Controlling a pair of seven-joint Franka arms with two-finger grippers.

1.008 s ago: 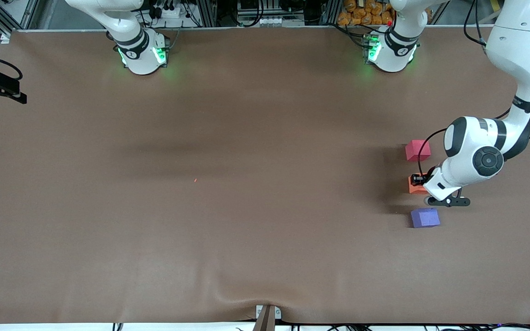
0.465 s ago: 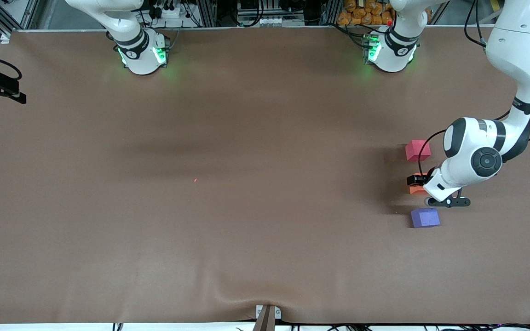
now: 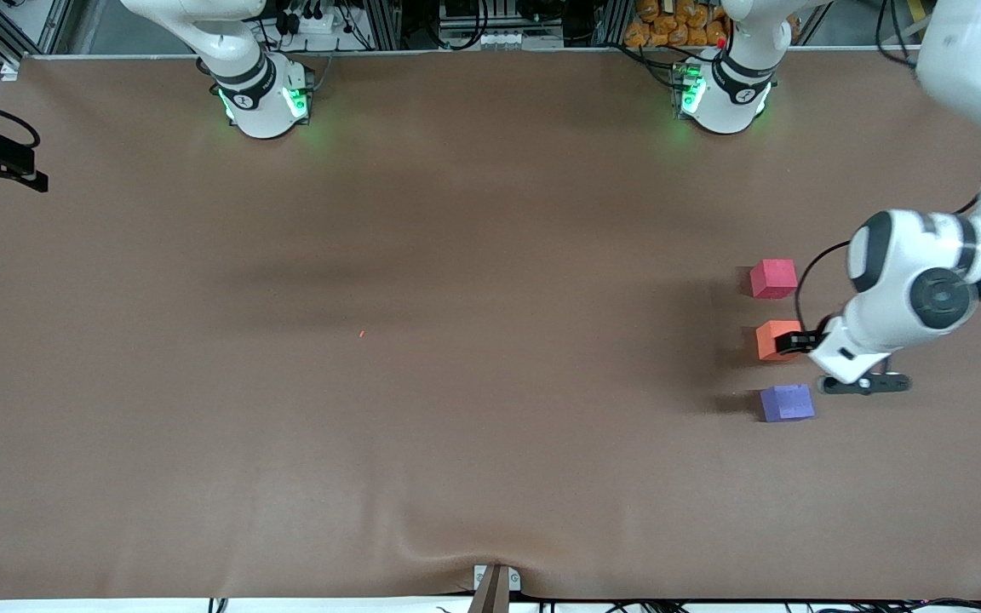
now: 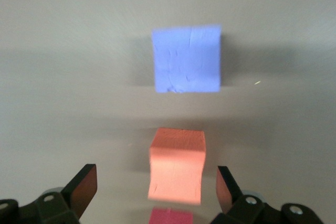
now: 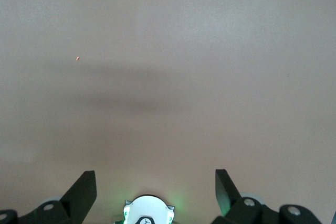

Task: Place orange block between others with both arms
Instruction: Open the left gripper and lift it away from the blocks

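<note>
Your orange block [image 3: 777, 340] sits on the brown surface [image 3: 422, 340] toward the left arm's end, and everything else is best placed from it. The pinkish-red cube [image 3: 773, 278] lies farther from the front camera than the orange block, with a gap between them. The purple-blue cube [image 3: 787, 403] lies nearer the front camera than the orange block, also apart from it. So the three stand in a row with the orange block in the middle.

Your left claw [image 4: 157, 184] hangs well above the orange block. Its fingers [image 4: 83, 188] are spread wide, higher than the block and clear of it, gripping nothing.

Your right claw [image 5: 155, 184] waits over bare surface, well apart from the orange block, its fingers spread and empty.
</note>
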